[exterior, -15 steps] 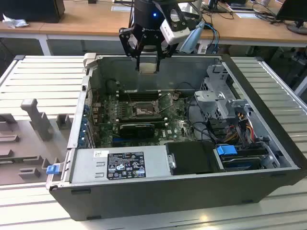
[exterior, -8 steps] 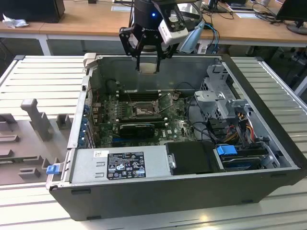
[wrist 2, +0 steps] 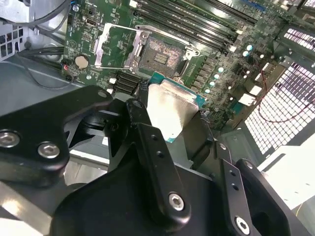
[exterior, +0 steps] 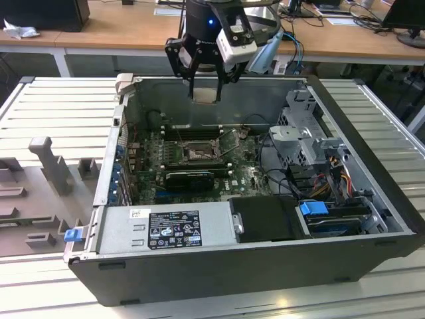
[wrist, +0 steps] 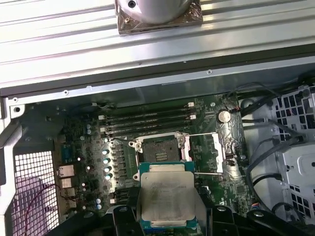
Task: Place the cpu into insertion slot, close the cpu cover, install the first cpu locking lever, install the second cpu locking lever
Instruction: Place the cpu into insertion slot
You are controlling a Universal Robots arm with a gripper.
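Silvery metal faces us in the first wrist view. The cpu [wrist: 167, 196] hangs level with its top upward, pinched at two opposite edges by the fingers [wrist 2: 147, 142], which are closed on it at about its own width. We judge that the edge grip is chosen to leave the underside free and hold the chip flat, so it can go down square.

In the exterior view the gripper [exterior: 206, 90] stands above the open case [exterior: 232, 266], close to its far wall and well clear of the board [exterior: 249, 176]. The case lies on its side on the ribbed table [exterior: 53, 106], which turns the board face up and lets the arm come at it from above.

The slot [wrist: 160, 150] is open, with its greyish pin field bare, just beside the long memory slots [wrist: 147, 118]. The cover [wrist: 216, 152] is swung back on its hinge to one side of the slot, so nothing bars the way down. We take that as the reason it sits there.

The cpu is not yet in the slot. Both wrist views show it in the air near the slot, with no strip of board visible between the two. We cannot tell whether it hangs straight over the pin field. By our reading, the first step of the task is in hand and the cover work is undone.
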